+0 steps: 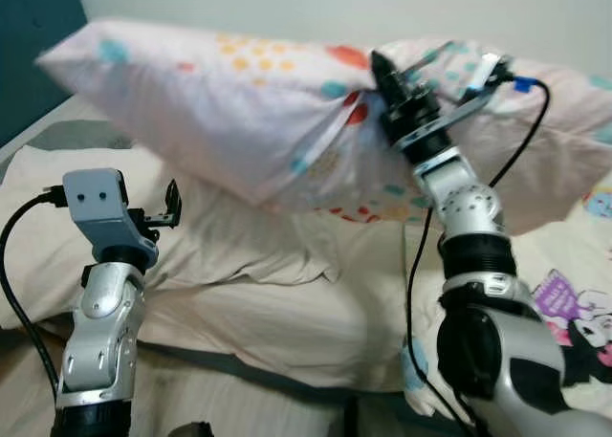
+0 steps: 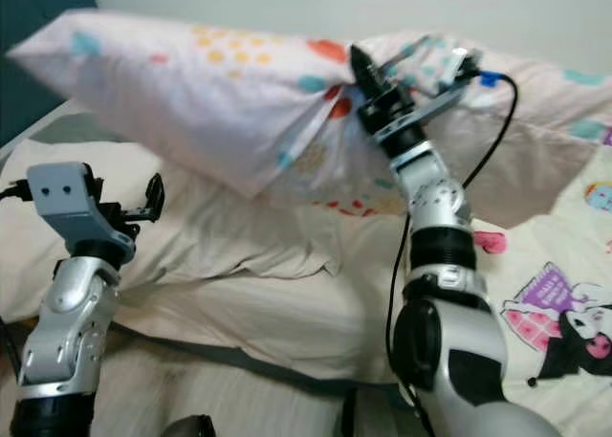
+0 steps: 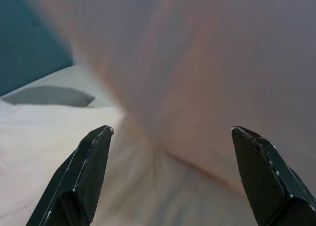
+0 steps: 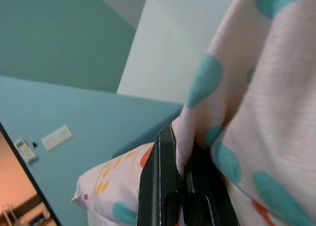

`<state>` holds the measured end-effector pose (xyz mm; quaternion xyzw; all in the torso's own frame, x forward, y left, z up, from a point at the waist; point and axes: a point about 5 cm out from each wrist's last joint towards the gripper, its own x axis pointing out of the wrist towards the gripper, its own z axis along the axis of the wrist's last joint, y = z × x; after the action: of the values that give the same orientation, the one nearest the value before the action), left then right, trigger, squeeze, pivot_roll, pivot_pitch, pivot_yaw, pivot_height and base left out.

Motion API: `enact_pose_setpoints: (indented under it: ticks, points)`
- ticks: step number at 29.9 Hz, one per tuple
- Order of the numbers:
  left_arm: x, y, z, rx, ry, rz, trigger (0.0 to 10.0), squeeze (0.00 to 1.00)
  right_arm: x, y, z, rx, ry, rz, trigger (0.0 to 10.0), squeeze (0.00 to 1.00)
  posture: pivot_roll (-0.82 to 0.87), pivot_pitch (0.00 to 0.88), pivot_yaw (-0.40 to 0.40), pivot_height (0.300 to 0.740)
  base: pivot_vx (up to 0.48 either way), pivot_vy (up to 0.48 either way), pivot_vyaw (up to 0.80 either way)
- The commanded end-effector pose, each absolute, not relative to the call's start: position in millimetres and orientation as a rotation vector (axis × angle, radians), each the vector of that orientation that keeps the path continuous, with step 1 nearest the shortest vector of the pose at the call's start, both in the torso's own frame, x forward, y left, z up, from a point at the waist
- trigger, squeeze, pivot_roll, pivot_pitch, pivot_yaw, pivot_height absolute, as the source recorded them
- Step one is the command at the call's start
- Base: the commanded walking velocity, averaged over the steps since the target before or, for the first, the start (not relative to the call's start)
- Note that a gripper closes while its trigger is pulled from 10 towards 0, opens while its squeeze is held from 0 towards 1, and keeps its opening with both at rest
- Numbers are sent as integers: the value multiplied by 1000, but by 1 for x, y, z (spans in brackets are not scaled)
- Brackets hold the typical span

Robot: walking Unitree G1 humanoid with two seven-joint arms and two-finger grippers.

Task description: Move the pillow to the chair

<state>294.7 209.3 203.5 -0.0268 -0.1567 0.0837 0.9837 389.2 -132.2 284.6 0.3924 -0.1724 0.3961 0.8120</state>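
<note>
A white pillow with orange, teal and red dots hangs in the air over the bed, blurred at its left end. My right gripper is shut on a fold of the pillow near its middle, with its black fingers pinching the fabric. My left gripper is lower on the left, below the pillow and apart from it. Its two black fingers stand wide open with nothing between them.
A cream sheet covers the bed beneath. The other part of the held pillow hangs at the back right. A cartoon-print blanket lies at the right. A teal wall stands at the left.
</note>
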Motion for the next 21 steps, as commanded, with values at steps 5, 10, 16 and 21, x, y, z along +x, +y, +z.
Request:
enact_pose_setpoints:
  ticks: [5, 10, 16, 21]
  points:
    - [292, 208, 202, -65, -308, 166, 10000, 0, 373, -121, 314, 786, -484, 985, 0, 0, 118, 0, -63, 620, 0, 0, 0]
    - [292, 209, 205, -55, -316, 165, 10000, 0, 368, -115, 319, 771, -490, 1022, 0, 0, 115, 0, -63, 635, 0, 0, 0]
    - [294, 209, 210, -58, -328, 165, 10000, 0, 363, -106, 323, 771, -497, 1043, 0, 0, 112, 0, -59, 660, 0, 0, 0]
    - [295, 210, 206, -90, -286, 172, 10000, 0, 361, -103, 320, 768, -482, 1046, 0, 0, 113, 0, -60, 675, -192, 0, 0]
